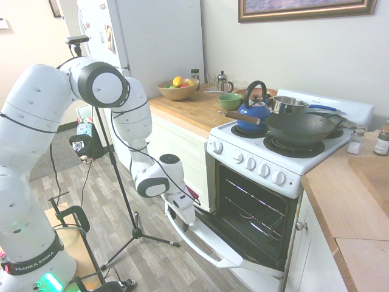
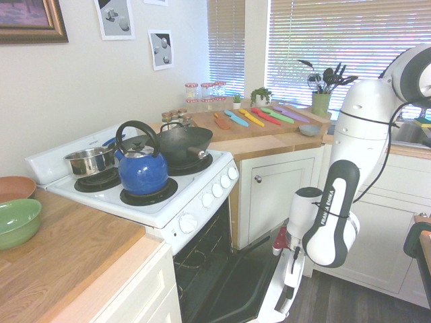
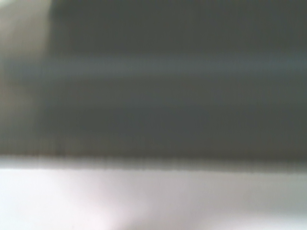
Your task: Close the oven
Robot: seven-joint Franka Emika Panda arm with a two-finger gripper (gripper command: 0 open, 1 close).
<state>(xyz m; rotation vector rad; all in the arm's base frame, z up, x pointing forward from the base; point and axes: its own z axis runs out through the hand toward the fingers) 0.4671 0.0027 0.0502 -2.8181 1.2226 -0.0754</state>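
The white oven (image 1: 261, 167) stands between wooden counters, and its dark cavity (image 1: 258, 213) with wire racks is exposed. Its door (image 1: 222, 240) hangs down almost flat, dark inner face up, with the white bar handle (image 1: 194, 246) along the outer edge. My gripper (image 1: 187, 220) is low at the door's outer edge by the near end of the handle. From the other side, the gripper (image 2: 291, 269) points down at the rim of the open door (image 2: 236, 289). The wrist view is a blur of dark surface (image 3: 153, 86) above a white band (image 3: 153, 196).
A blue kettle (image 1: 254, 112), a wok (image 1: 301, 128) and a steel pot (image 1: 289, 104) sit on the burners. White cabinets (image 1: 176, 152) flank the stove on both sides. A fruit bowl (image 1: 177, 88) rests on the counter. Wood floor (image 1: 152, 267) lies in front of the door.
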